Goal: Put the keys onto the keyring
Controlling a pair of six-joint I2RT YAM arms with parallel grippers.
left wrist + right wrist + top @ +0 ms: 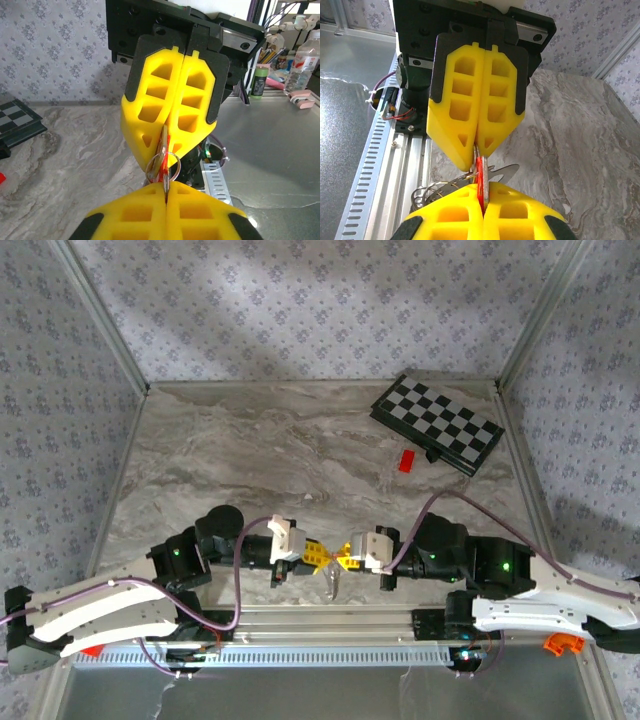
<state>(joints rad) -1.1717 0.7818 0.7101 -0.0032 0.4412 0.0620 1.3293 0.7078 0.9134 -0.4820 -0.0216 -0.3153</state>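
Keyring (pixel 173 161) meets key (pixel 480 181), threading seems unfinished

Over the middle of the table's (pixel 300 440) near edge, the left gripper (pixel 166 192) is closed on the keyring and the right gripper (pixel 482 194) on the red key. Whether the key is threaded, I cannot tell.

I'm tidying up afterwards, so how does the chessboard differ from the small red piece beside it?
The chessboard is far larger than the red piece. The chessboard is black-and-white checkered; the red piece is one plain colour. The chessboard sits nearer the far right corner; the red piece lies just in front of it. Both rest on the marble table.
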